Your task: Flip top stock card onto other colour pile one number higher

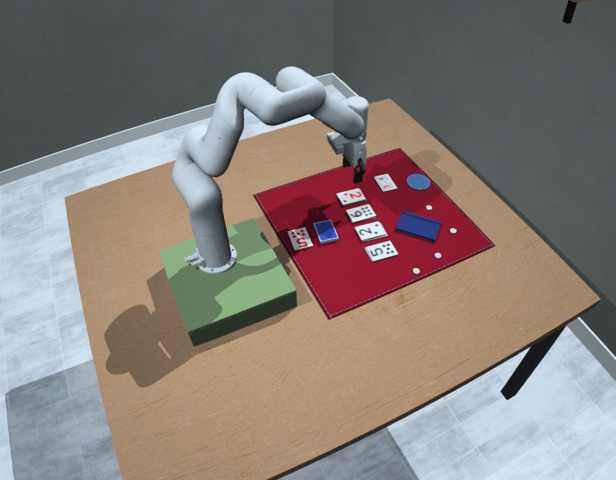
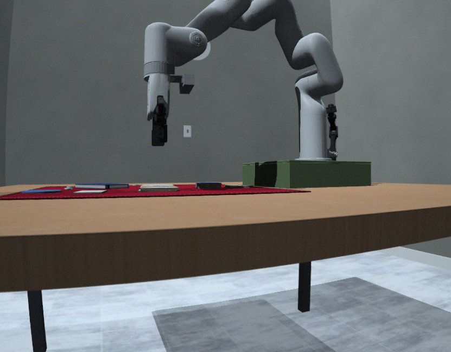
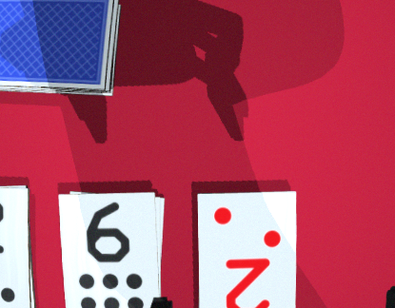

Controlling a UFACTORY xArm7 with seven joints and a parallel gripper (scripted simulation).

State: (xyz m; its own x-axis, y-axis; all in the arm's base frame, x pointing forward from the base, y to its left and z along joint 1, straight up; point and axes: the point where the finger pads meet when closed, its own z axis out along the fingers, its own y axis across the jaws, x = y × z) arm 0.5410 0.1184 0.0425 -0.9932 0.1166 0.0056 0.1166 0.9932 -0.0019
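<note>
Gripper (image 1: 359, 176) (image 2: 159, 143) (image 3: 277, 299) wide open, raised above the red two pile (image 1: 350, 196) (image 3: 246, 247); black six pile (image 1: 360, 212) (image 3: 110, 247) beside that pile.

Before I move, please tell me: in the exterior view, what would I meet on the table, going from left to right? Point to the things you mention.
Blue disc (image 1: 418, 181) (image 2: 42, 191) → small white card (image 1: 385, 182) (image 2: 89, 191) → card piles (image 1: 371, 237) (image 2: 158, 188) (image 3: 74, 238) → face-down stock (image 1: 326, 230) (image 2: 208, 185) (image 3: 63, 43) → green block (image 1: 261, 289) (image 2: 329, 174).
</note>
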